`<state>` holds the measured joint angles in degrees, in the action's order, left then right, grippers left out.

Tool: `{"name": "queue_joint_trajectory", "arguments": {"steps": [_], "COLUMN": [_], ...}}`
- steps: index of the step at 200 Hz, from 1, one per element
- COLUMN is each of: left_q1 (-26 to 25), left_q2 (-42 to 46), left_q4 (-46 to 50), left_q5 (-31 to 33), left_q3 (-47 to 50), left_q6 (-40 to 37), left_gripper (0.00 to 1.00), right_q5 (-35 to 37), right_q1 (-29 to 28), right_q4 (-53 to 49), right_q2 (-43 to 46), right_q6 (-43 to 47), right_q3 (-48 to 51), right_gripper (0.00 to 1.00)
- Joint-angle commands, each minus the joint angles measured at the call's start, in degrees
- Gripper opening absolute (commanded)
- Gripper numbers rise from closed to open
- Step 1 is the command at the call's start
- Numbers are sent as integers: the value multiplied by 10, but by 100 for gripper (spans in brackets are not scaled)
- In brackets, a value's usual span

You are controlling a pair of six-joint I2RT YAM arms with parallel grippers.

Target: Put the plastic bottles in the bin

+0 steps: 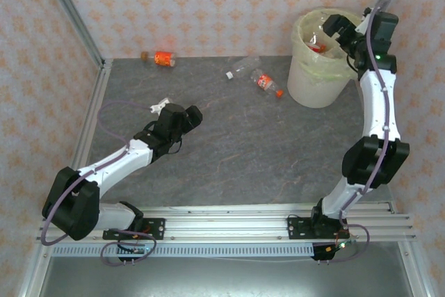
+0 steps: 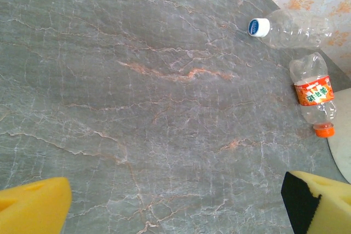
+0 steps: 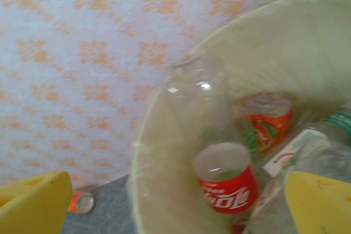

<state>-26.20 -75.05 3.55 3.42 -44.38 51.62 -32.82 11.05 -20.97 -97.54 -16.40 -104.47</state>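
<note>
The right end effector (image 1: pixel 337 27) is hovering over the mouth of the bin (image 1: pixel 316 85). Its yellow pads (image 3: pixel 33 204) are standing spread wide and gripping nothing. In the right wrist view a clear bottle with a red label (image 3: pixel 226 187) is showing between them, inside the bag-lined rim and touching neither pad. Beside it in the bin an orange-and-green-labelled bottle (image 3: pixel 267 121) is lying, and a green-labelled bottle (image 3: pixel 339 121) is poking in at the right. The left end effector (image 1: pixel 191 116) is hanging above the desk (image 1: pixel 229 151), left of its middle, its jaws likewise spread with bare stone between the pads and nothing held. Ahead of it, two plastic bottles are lying near the far edge, just left of the bin: a clear bottle with a blue-and-white cap (image 2: pixel 290 28) and an orange-capped bottle (image 2: pixel 312 94) with an orange label. They are lying just beside one another, the orange-capped one nearer the bin. Another orange-labelled bottle (image 1: pixel 163 59) is lying by the far edge near the far left corner. The bin is standing in the far right corner of the desk.
</note>
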Motion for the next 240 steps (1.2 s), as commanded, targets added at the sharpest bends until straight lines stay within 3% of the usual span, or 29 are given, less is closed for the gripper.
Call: {"name": "queue_joint_trajectory", "arguments": {"steps": [1,82,132,209,240], "left_q1": [4,4,4,4,4], "left_q2": [15,52,74,100,108], "left_q4": [-7,-39,-40,-32,-18], "left_q5": [13,43,59,86,87], "left_q3": [1,36,53,70,69], "left_q6": [9,0,-3,-7,-9], "left_gripper": [100,100,100,100,100], "right_q5": [-11,-28,36,269,286], "right_q1": [-27,-172,-250,-278,-277], "right_q4": [69,-31,-142,-245,-274], "right_q2": [38,5,-98,-309,-391], "right_q6": [44,278,397,378,383], "right_q3": [23,21,-33,-202,-291], "right_gripper": [99,99,100,99,100]}}
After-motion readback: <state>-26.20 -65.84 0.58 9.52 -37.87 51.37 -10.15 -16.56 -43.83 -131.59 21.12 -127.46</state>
